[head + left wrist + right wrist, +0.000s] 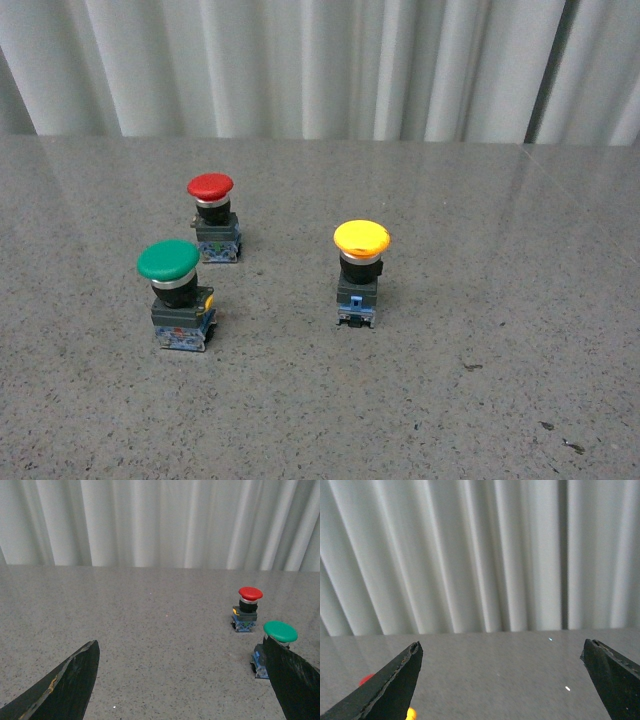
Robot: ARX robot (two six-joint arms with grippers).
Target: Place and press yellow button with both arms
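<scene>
The yellow button [361, 270] stands upright on the grey table [480, 300], right of centre in the front view. Neither arm shows in the front view. In the right wrist view only a sliver of its yellow cap [411, 713] shows beside one finger. My right gripper [502, 650] is open and empty above the table. My left gripper [181, 647] is open and empty, low over the table. The yellow button does not show in the left wrist view.
A green-capped button [177, 293] and a red-capped button [214, 217] stand on the left part of the table. Both show in the left wrist view, the green one [274, 642] partly behind one finger, the red one [247, 608] farther off. A white pleated curtain [300, 60] hangs behind.
</scene>
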